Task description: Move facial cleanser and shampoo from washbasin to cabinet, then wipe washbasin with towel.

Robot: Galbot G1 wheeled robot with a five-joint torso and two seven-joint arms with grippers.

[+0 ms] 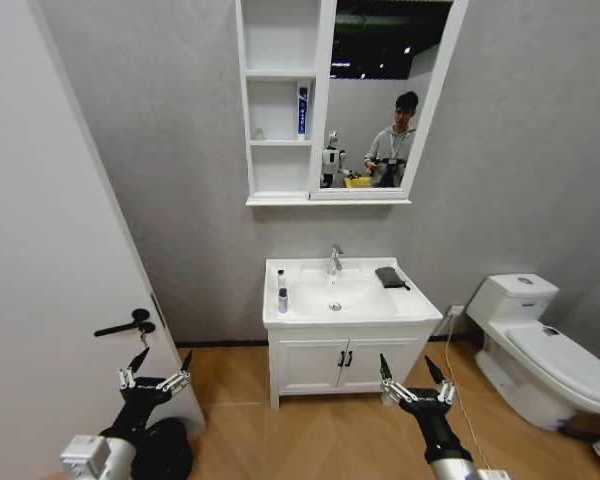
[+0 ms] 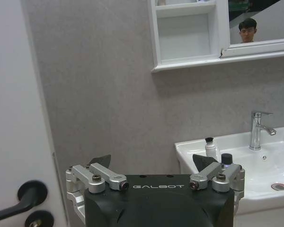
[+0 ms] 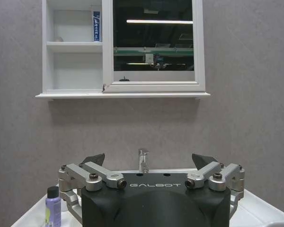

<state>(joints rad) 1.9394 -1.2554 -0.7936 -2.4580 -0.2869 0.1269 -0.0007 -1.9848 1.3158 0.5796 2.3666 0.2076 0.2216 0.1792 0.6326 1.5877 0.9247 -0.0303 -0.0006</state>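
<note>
Washbasin [image 1: 405, 305] is sitting dead ahead on the low vanity [image 1: 345, 365], well apart from both arms, so I am reading this as the approach step, nothing yet lifted. Two small bottles, a white one [image 1: 281, 279] and a purple one with a dark cap [image 1: 283, 300], are standing on the basin's left rim; I am taking them for the cleanser and shampoo. Dark towel [image 1: 390, 277] is lying on the right rim beside the tap [image 1: 334, 260]. Left gripper [image 1: 155, 380] and right gripper [image 1: 414, 391] are both hanging low over the floor, jaws spread wide, holding nothing. Cabinet [image 1: 278, 100] is hanging high above the basin, one blue-and-white tube [image 1: 302, 110] in its middle shelf. Next move, I am judging, calls for closing in. Door [image 1: 50, 300] with its handle [image 1: 130, 322] is crowding the left arm; toilet [image 1: 540, 345] is bounding the right.
</note>
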